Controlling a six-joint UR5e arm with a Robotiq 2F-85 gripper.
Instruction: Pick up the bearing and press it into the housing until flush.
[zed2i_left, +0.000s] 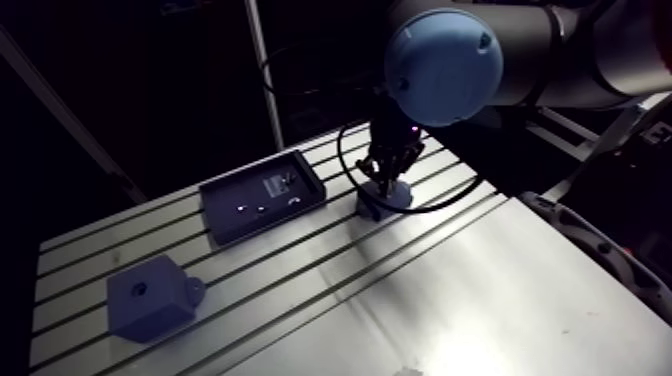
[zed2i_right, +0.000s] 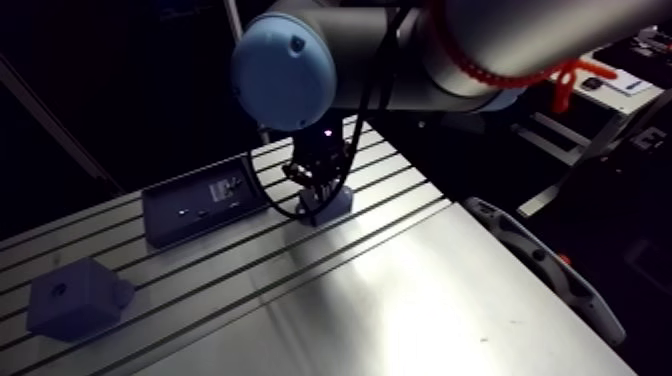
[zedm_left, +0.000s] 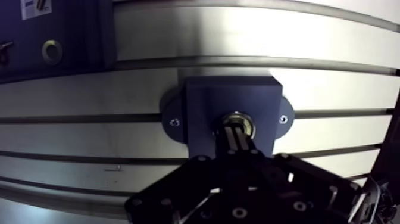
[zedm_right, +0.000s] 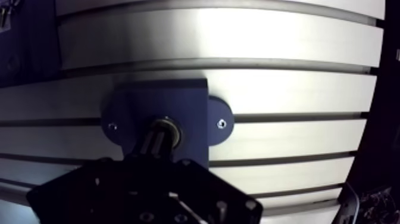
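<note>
Your gripper (zedm_left: 237, 136) is clenched, its two fingers (zedm_left: 231, 140) pressed together with nothing between them; their tips rest on top of the bearing (zedm_left: 238, 117); the bearing sits in the round bore of the dark blue housing (zedm_left: 205, 101), its metal ring showing around the fingertips; whether it is flush you cannot tell from here. The housing's two side ears each carry a screw (zedm_left: 283, 119) and lie flat on the slotted table (zed2i_left: 480, 290). In the arm view you see the housing right of centre in the frame; a dark tray (zed2i_left: 262, 195) with small parts lies near it towards the left; a second blue block (zed2i_left: 150, 297) stands well apart at the lower left.
</note>
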